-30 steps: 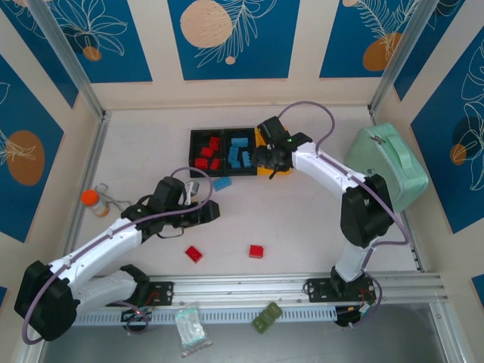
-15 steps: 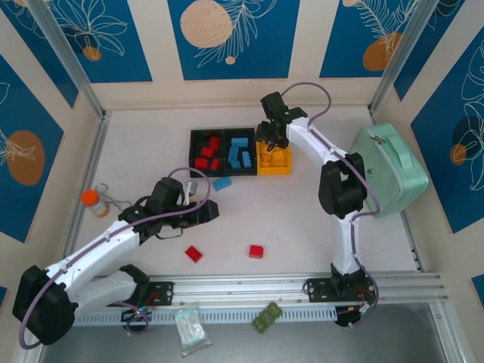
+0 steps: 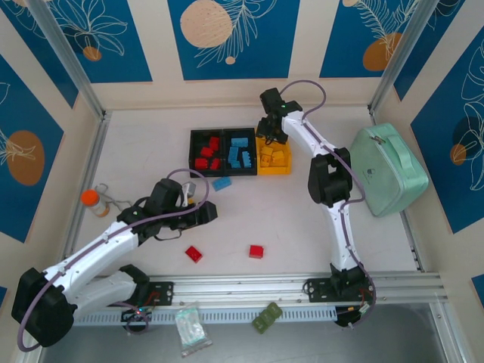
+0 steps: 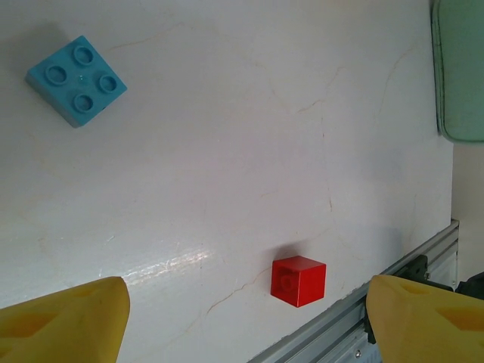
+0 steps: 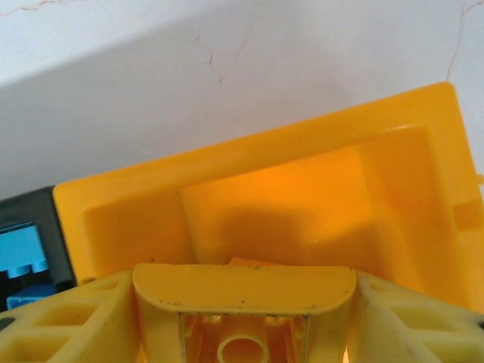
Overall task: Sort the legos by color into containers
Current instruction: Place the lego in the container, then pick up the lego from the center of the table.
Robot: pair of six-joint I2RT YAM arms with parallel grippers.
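Step in hand: the right gripper point(image 5: 243, 302) hangs over the yellow-orange bin point(image 3: 274, 158) with a yellow-orange brick point(image 5: 244, 311) clamped between its fingers, hollow underside up; this looks like the drop-off.
Next move: let go so the brick falls inside the yellow-orange bin, not on its rim.
Right arm pose: stretched far across the table, wrist above the far edge of that bin.
Left gripper point(image 3: 212, 211): released, jaws wide and empty, hovering low, well short of the bins.
Loose bricks: a blue brick point(image 3: 221, 183) just in front of the bins; two red bricks point(image 3: 193, 253) point(image 3: 256, 251) much nearer the arm bases.
Bins: red bricks fill the left black bin point(image 3: 206, 152), blue the middle one point(image 3: 240, 152); exact counts are hard to tell.
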